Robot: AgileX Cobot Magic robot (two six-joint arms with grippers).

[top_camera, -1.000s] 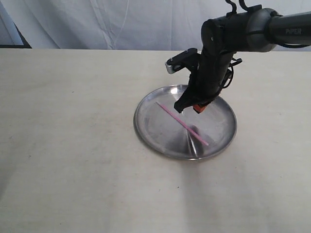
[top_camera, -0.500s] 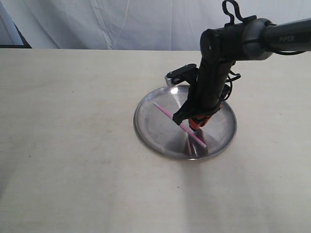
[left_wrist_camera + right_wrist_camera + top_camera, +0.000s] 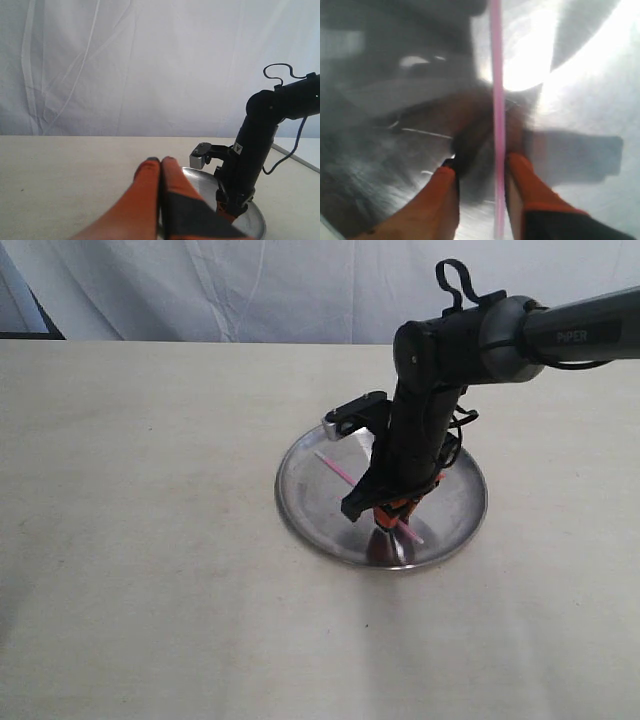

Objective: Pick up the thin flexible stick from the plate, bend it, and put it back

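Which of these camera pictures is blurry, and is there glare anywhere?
Right wrist view: smeared and soft, with white glare blowing out the round shiny silver metal plate beside the thin pink stick. Exterior view: sharp, evenly lit. Left wrist view: left orange end effector slightly soft.

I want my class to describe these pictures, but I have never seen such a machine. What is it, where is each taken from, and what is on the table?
It is a robot with two arms, each ending in a two-fingered gripper. The exterior view comes from a camera off the arms. In it a pale table bears a round silver plate with a thin pink stick lying in it, and the right arm reaches down over it. The other two pictures come from cameras on the wrists. The right wrist view shows the right gripper open, with orange fingers on either side of the stick, so nothing is held yet. The left wrist view shows the left gripper shut and empty.
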